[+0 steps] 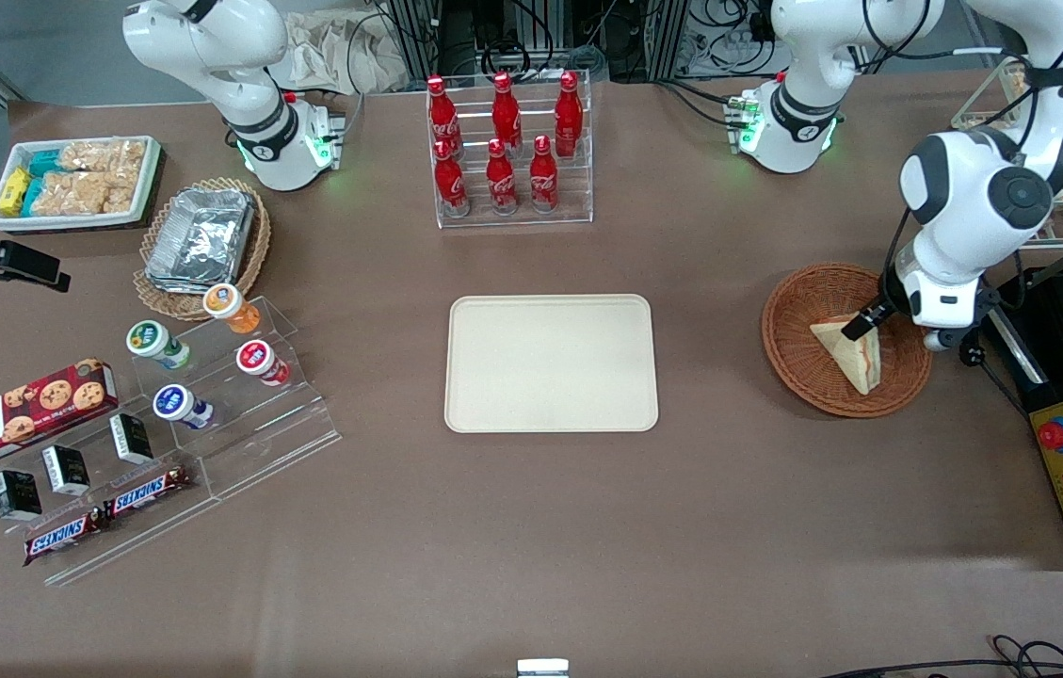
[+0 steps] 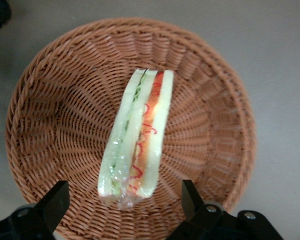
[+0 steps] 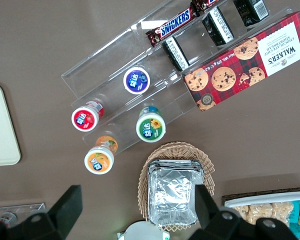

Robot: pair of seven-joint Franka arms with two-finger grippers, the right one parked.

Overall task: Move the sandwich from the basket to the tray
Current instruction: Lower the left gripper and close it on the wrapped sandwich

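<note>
Brown tabletop [image 1: 587, 527] carries the basket [image 1: 799, 363], gripper [image 2: 125, 207] spread wide above its sandwich [image 2: 137, 135].

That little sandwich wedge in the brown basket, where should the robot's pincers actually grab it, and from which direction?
Probably from straight above, pinching the two flat bread faces. The sandwich stands on edge in the basket, its filling stripe facing up, so it offers a narrow slab with both sides free. The gripper hovers over it, open, one finger on each side; a mid-length grip should keep it balanced.

WALKER'S on cookie box [image 1: 27, 412]; SNICKERS on bars [image 1: 147, 490]
</note>
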